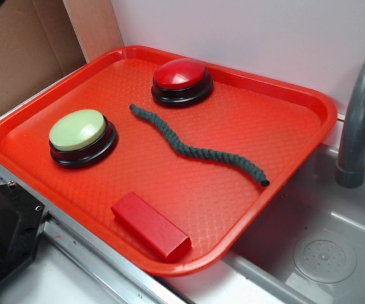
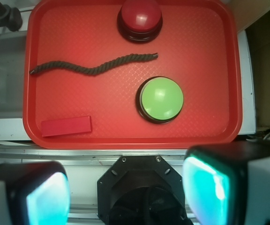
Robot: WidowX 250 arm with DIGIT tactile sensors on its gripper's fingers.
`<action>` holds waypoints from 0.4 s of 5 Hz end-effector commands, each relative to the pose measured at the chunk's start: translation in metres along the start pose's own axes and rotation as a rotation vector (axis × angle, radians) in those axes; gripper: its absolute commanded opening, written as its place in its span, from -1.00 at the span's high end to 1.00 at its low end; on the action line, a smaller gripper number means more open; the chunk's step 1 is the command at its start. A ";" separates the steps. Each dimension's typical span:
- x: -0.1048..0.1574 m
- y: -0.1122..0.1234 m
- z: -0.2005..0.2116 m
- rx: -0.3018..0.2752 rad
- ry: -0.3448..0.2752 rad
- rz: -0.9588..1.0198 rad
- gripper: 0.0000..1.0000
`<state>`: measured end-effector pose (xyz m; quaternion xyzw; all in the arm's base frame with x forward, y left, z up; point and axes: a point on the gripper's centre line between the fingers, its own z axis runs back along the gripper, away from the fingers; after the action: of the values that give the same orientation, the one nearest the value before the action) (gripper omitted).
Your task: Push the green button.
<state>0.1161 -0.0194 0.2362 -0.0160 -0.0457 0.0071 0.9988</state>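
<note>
Your gripper (image 2: 125,187) hangs with fingers spread apart, short of the tray's near rim. Beyond it, the green button (image 2: 161,99) — smooth dome, glossy black base — sits on the dimpled red tray (image 2: 205,56) beside a sink (image 1: 322,253).

The green button (image 1: 78,130), a pale dome on a black base, sits upright.

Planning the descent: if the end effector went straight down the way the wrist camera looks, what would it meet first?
Probably the black robot base mount and metal rail beneath, not the red plastic tray; the pale-green domed button sits further ahead. Depth is uncertain.
</note>
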 end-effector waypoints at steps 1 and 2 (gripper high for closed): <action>0.000 0.000 0.000 0.000 0.000 0.000 -1.00; 0.022 0.034 -0.051 0.203 0.030 0.047 -1.00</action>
<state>0.1399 0.0112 0.1778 0.0816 -0.0135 0.0272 0.9962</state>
